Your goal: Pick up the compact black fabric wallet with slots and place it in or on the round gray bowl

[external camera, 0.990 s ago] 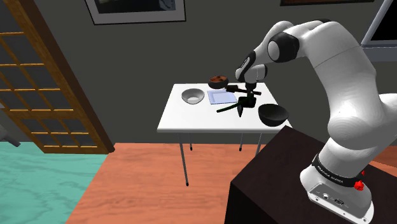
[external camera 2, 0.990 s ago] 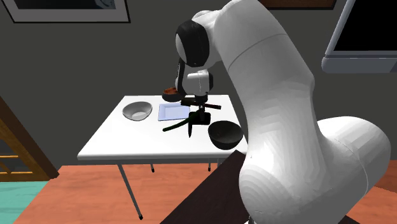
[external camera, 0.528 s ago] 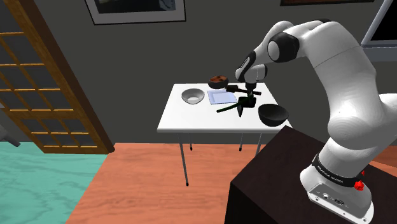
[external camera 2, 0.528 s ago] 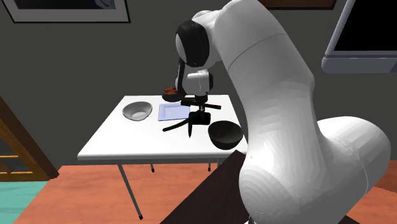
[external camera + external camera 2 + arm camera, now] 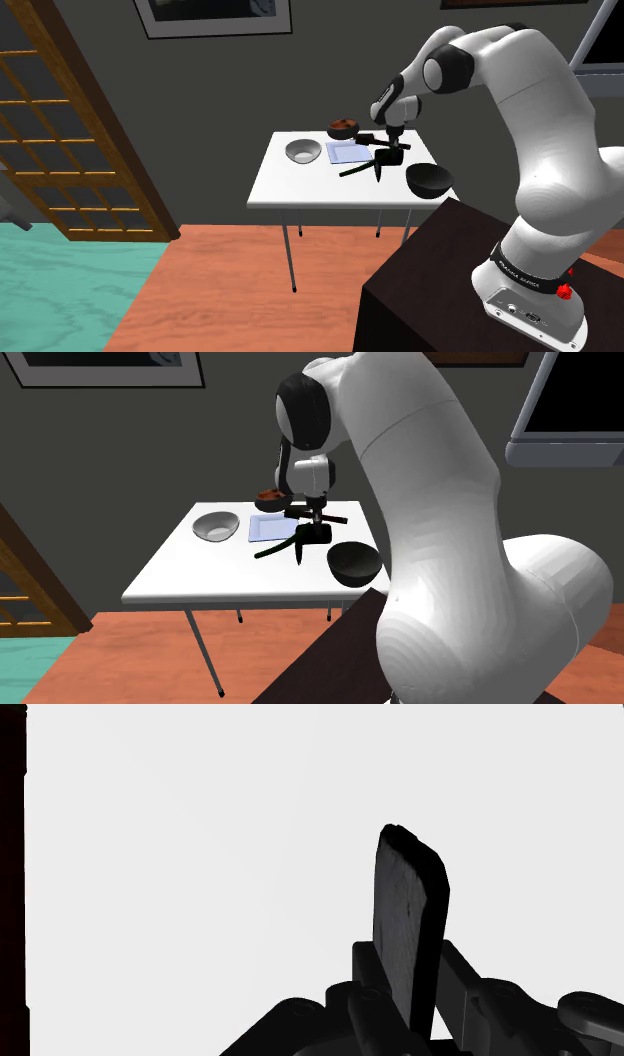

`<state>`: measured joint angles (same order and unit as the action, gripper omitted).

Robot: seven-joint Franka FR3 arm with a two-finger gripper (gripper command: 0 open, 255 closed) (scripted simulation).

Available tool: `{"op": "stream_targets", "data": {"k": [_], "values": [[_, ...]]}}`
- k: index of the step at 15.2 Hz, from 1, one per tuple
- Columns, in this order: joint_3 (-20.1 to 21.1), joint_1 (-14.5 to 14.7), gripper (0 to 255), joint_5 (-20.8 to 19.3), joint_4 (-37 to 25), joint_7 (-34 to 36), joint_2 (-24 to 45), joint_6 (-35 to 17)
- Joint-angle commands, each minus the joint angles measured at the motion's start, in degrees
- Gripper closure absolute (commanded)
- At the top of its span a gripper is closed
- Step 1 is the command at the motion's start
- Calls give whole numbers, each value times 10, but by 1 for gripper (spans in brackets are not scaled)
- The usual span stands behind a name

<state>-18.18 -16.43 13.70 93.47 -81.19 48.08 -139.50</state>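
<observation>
While the black fingers (image 5: pixel 368 994) pinch it edge-on, the thin, flat black wallet (image 5: pixel 410 929) with rounded corners hangs over the white desk (image 5: pixel 290 185), between a black round bowl (image 5: pixel 429 179) and a pale blue sheet (image 5: pixel 347 152). The pale grey round bowl (image 5: pixel 303 151) sits beyond that sheet, and a dark green stick (image 5: pixel 352 171) lies beside the wallet.

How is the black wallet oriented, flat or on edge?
On edge: the wallet stands upright, clasped in the hand.
</observation>
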Motion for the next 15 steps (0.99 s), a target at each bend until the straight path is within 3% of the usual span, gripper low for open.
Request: {"op": "stream_targets", "data": {"k": [1,15], "values": [[-3,2,255,-3,3,0,-12,8],[-25,18,255,-24,16,8,-88,72]]}}
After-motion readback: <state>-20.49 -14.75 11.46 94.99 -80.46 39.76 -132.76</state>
